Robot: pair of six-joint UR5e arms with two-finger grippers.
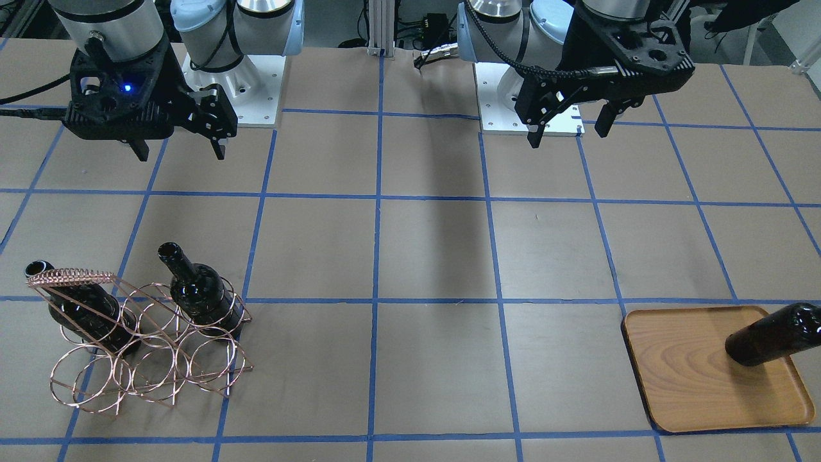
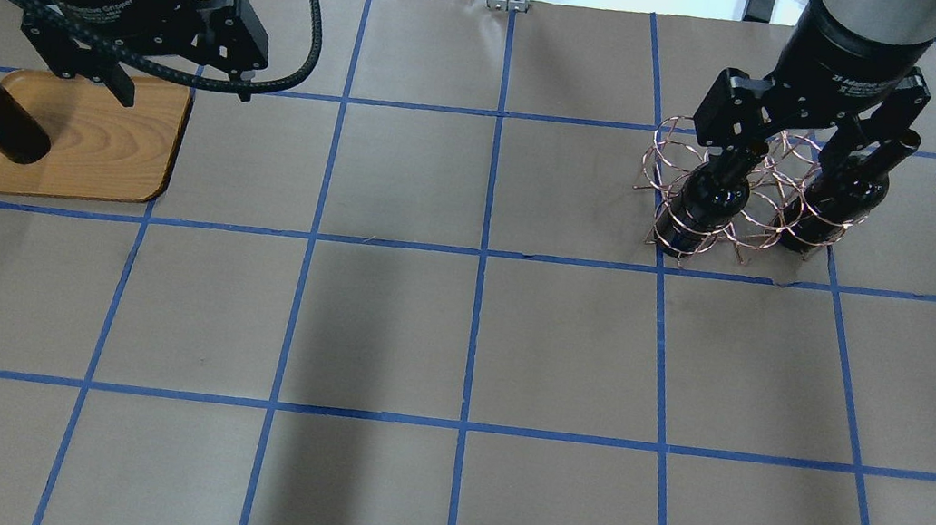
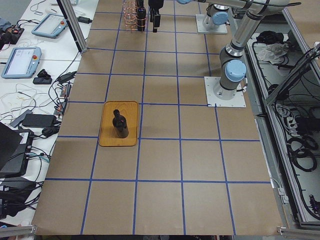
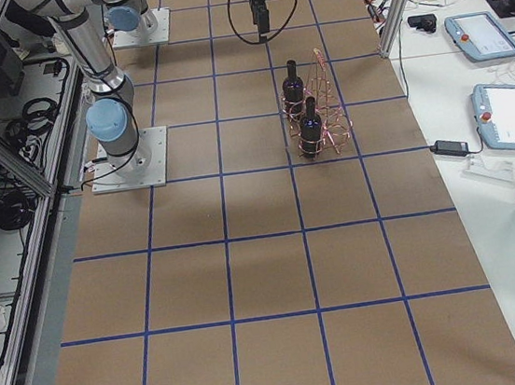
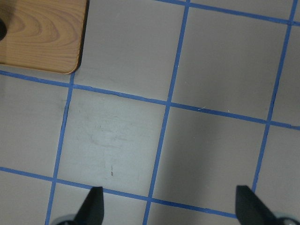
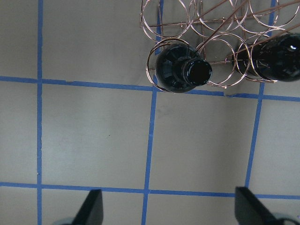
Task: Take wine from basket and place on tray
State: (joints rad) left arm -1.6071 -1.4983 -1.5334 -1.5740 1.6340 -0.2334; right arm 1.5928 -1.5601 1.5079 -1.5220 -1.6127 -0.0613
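The copper wire basket (image 1: 70, 277) stands on the table holding two black wine bottles, one (image 1: 199, 292) at its corner and one (image 1: 83, 311) under the coiled handle. A third wine bottle (image 1: 770, 337) stands upright on the wooden tray (image 1: 680, 366). My right gripper (image 1: 178, 153) hangs open and empty, high above the table on the robot's side of the basket. In the right wrist view the nearer bottle's mouth (image 6: 193, 72) lies ahead of the open fingers. My left gripper (image 1: 567, 136) is open and empty, high up and back from the tray (image 5: 42, 33).
Blue tape lines divide the brown table into squares. The two arm bases (image 1: 234, 90) (image 1: 529, 96) sit at the robot's edge, with an aluminium post (image 1: 381, 29) between them. Benches with tablets and cables (image 3: 25, 60) flank the table's far side.
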